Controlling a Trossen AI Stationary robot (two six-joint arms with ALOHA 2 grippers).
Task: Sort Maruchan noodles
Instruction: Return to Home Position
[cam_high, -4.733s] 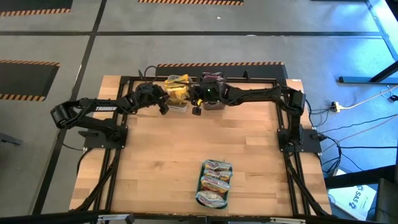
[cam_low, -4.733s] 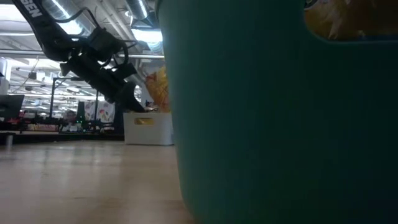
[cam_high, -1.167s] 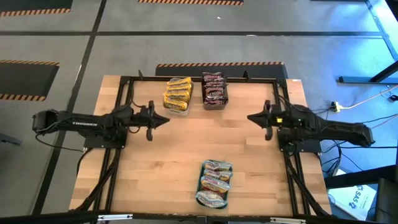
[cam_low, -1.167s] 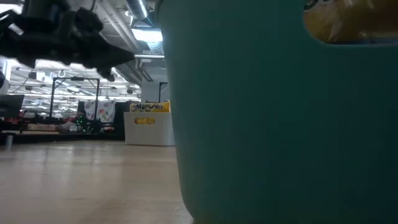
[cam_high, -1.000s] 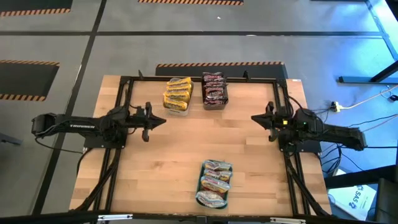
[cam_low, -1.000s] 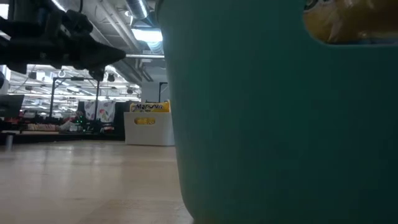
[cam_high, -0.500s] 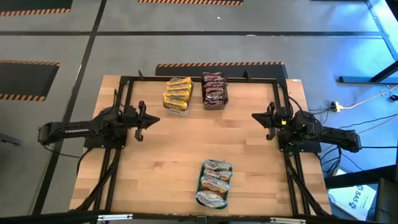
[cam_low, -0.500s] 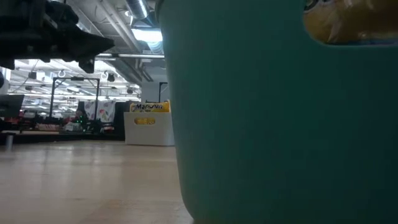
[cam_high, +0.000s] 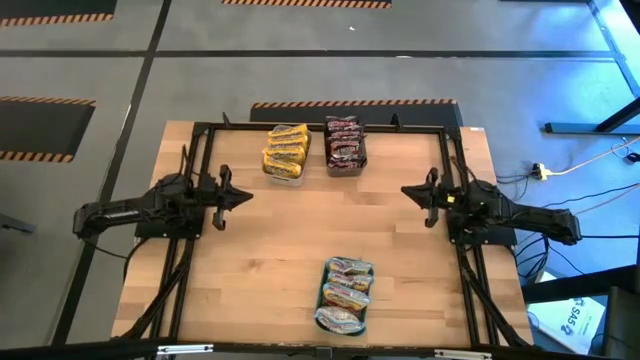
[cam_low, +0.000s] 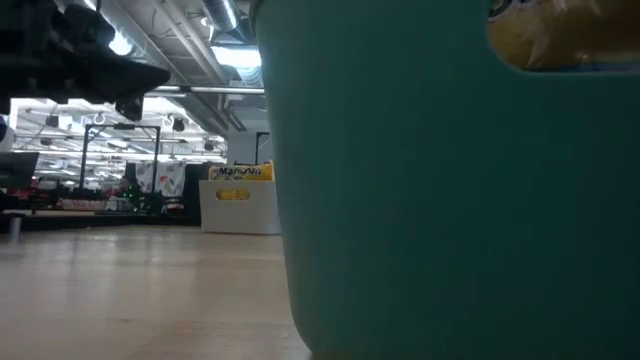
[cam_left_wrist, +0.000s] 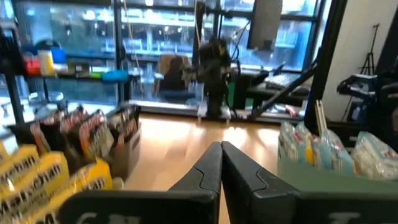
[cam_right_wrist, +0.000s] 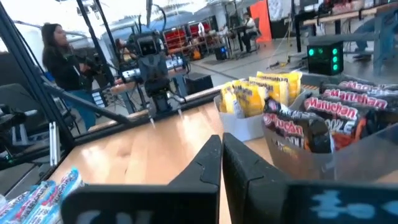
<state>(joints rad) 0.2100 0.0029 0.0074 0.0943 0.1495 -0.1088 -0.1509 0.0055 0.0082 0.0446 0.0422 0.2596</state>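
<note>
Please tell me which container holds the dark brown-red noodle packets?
The clear tub right of the yellow packets' tub; the teal tray holds pale ones.

Bare tabletop (cam_high: 320, 220) between tubs (cam_high: 287, 178) and tray (cam_high: 323, 297)

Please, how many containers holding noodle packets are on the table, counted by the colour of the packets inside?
Tub holding yellow packets: 1
Tub holding dark brown-red packets: 1
Teal tray holding pale packets: 1
Total: 3 containers
</note>
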